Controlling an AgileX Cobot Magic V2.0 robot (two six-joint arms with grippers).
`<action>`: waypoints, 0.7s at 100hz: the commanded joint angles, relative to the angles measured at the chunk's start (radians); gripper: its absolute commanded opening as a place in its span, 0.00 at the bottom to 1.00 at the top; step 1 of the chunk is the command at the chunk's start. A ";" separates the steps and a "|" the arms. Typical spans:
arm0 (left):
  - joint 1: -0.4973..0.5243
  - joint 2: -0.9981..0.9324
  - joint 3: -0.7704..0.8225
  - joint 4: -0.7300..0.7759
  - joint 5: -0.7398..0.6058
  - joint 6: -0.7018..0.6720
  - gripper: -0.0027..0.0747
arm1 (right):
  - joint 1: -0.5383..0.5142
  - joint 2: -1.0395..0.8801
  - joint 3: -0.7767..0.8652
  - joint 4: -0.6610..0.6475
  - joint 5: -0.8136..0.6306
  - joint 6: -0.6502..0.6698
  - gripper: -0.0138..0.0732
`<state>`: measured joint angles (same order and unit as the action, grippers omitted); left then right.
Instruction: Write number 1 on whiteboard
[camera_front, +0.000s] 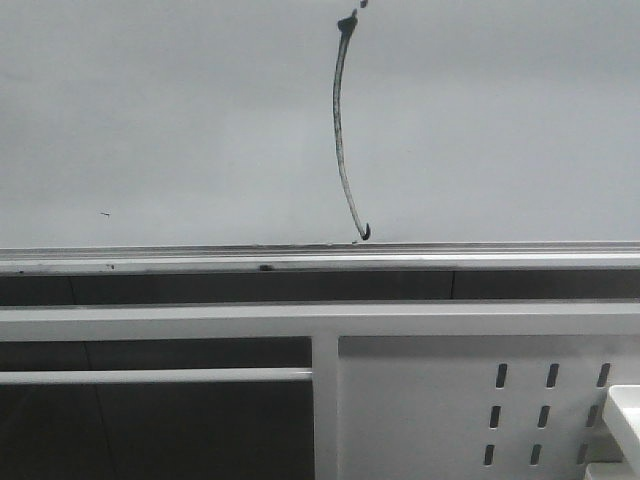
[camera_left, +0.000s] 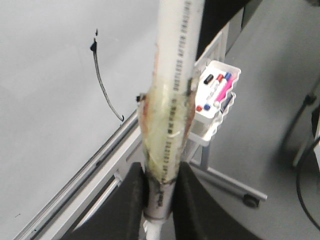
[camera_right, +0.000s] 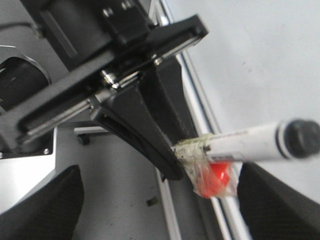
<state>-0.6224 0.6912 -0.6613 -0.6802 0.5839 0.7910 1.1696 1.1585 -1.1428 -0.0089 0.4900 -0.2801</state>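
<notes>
The left gripper (camera_left: 159, 200) is clamped on a taped white marker (camera_left: 172, 100), whose tip is cut off from view. The right gripper's (camera_right: 150, 210) black fingers (camera_right: 40, 205) are closed on a taped white marker. Beyond them, the number 1 (camera_front: 342, 130) runs down the whiteboard (camera_front: 160, 120), its hook just above the aluminium rail (camera_front: 200, 258). A marker tray (camera_left: 216, 95) hangs nearby.

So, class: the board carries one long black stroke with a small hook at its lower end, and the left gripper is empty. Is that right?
Not quite. The stroke on the whiteboard is as described, but the left gripper is not empty: the left wrist view shows it shut on a white marker.
</notes>
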 joint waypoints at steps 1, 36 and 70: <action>0.001 0.004 0.012 -0.105 -0.168 -0.014 0.01 | 0.003 -0.087 -0.037 -0.041 -0.049 -0.007 0.77; 0.001 0.068 0.152 -0.345 -0.514 -0.014 0.01 | 0.003 -0.450 0.158 -0.330 0.019 0.202 0.11; -0.306 0.276 0.152 -0.353 -0.996 -0.014 0.01 | 0.003 -0.812 0.523 -0.959 0.207 0.826 0.10</action>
<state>-0.8268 0.9423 -0.4840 -1.0486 -0.1762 0.7872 1.1696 0.4157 -0.6425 -0.8129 0.7061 0.3943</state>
